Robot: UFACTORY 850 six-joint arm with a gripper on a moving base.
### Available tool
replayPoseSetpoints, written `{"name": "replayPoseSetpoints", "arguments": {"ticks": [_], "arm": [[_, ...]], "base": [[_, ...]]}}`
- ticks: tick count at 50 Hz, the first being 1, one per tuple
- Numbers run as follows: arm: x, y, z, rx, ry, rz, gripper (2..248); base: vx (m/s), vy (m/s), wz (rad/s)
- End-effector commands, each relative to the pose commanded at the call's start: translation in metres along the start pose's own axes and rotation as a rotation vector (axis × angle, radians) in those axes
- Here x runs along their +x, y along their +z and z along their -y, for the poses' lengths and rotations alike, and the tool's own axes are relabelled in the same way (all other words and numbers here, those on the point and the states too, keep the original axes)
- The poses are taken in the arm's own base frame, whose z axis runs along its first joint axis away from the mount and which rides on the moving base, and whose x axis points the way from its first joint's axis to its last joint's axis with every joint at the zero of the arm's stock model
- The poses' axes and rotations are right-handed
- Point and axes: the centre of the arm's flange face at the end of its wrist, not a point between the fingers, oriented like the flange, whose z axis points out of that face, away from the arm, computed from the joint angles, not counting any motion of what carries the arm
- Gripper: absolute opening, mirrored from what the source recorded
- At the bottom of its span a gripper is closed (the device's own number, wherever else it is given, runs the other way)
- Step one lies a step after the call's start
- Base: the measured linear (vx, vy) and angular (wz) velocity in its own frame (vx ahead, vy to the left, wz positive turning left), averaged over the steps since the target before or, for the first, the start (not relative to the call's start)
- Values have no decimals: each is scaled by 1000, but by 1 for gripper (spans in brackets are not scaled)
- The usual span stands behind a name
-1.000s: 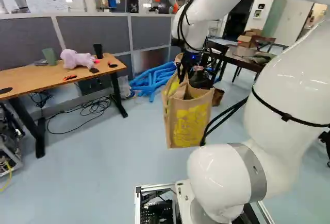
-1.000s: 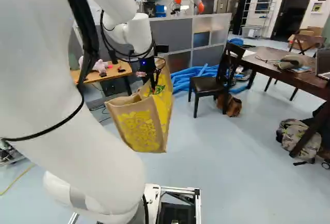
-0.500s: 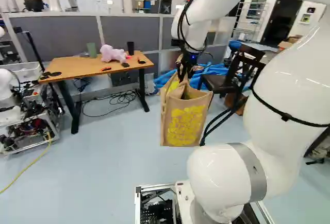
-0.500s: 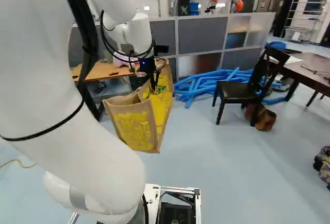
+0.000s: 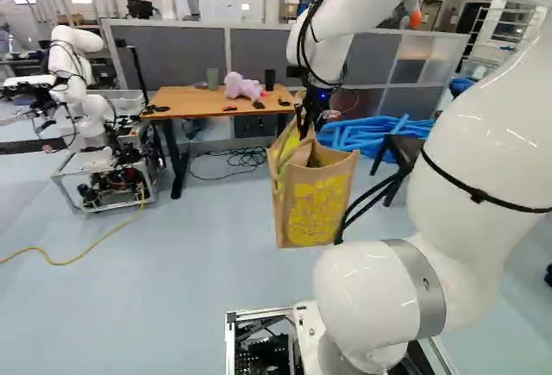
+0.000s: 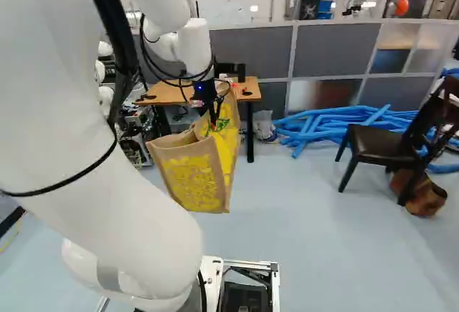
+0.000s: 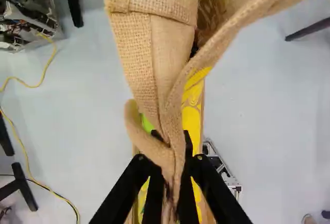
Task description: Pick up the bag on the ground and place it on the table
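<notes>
The hand (image 6: 213, 118) grips the bag (image 5: 317, 207) by its cloth straps – the bag hangs on the near side of the counter (image 5: 191, 102), apparently clear of the floor (image 5: 172, 297). A pink stuffed toy (image 5: 243, 86) lies on the counter – blue tubes (image 5: 366, 136) lie right of the counter.

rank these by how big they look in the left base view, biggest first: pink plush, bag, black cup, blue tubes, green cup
1. bag
2. blue tubes, taken as one pile
3. pink plush
Last: black cup and green cup, too alike to rank
</notes>
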Motion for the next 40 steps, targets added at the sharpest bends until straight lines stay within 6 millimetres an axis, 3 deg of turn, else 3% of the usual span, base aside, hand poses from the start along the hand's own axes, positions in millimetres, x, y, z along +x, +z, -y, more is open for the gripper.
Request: {"name": "replayPoseSetpoints", "arguments": {"ticks": [25, 40], "arm": [[0, 0, 0, 0, 0, 0, 28], [0, 0, 0, 0, 0, 0, 28]], "base": [[63, 132, 417], [106, 47, 26]]}}
